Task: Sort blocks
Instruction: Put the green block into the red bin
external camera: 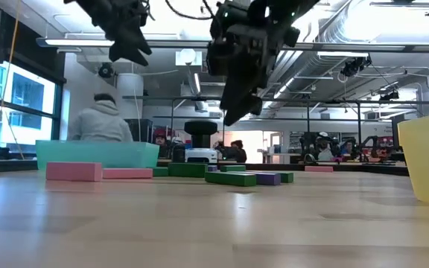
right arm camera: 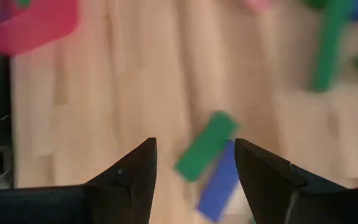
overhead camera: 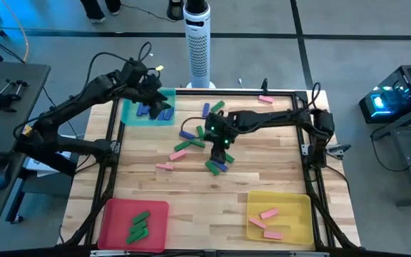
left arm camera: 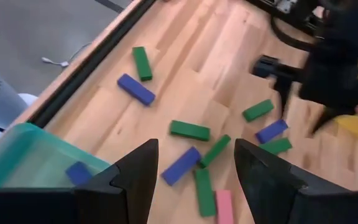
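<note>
Risk: right claw (overhead camera: 223, 146), open and empty above a touching green block (right arm camera: 207, 145) and blue block (right arm camera: 219, 180), may pinch both. Left claw (overhead camera: 155, 100), also open and empty, hovers over the teal tray (overhead camera: 130, 114).

The high view looks down at a slant on the whole wooden counter (overhead camera: 212, 193). The low view sits at counter height, facing level across it into the room. Each wrist view looks down past its own dark fingers (left arm camera: 135, 180) at close range. All four share the scattered small rectangular blocks (overhead camera: 216, 165).
</note>
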Controlling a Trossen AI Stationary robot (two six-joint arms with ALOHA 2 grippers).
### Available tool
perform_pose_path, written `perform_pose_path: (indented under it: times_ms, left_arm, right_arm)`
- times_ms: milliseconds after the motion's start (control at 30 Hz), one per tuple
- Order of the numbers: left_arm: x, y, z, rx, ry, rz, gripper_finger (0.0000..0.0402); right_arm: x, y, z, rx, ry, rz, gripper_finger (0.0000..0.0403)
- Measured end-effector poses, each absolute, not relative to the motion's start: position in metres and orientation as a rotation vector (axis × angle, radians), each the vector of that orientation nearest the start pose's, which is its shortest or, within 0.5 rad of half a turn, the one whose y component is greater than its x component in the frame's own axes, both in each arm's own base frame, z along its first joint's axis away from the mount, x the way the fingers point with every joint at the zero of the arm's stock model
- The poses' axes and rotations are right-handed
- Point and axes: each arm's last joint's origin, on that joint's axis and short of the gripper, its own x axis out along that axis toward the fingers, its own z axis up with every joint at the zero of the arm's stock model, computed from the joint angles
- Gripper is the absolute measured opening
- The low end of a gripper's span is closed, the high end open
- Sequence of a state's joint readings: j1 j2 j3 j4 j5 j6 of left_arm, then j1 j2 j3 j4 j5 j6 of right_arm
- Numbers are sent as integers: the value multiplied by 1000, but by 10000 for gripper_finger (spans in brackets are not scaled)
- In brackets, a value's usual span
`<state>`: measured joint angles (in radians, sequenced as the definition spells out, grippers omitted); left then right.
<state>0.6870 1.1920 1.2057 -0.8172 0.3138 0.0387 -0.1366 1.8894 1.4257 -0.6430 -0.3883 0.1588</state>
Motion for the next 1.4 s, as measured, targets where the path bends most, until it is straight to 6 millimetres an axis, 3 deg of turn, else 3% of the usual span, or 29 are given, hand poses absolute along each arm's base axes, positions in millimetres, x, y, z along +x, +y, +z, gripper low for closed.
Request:
perform_pose_path:
  times_ms: [200, 433, 633, 800, 1100, 1233, 1400]
  left_arm:
    - [185, 131, 338, -377, 790, 305, 199]
    - [175, 112, 343, -331, 828, 245, 199]
    - [155, 93, 328, -362, 776, 255, 199]
    - [137, 79, 315, -410, 757, 269, 199]
    - [123, 68, 317, -411, 698, 276, 199]
    - [120, 67, 319, -427, 679, 285, 199]
    - [120, 67, 321, -433, 659, 294, 199]
  right_arm:
    - [394, -39, 199, 499, 1136, 32, 193]
    - [404, 7, 190, 199, 1106, 169, 193]
    - [413, 29, 178, 297, 1082, -8, 193]
    - [413, 32, 173, 362, 1059, -242, 193]
    - [417, 22, 135, 421, 1151, -362, 191]
    - [417, 21, 128, 434, 1171, -401, 163]
    - [416, 17, 128, 398, 1184, -397, 69]
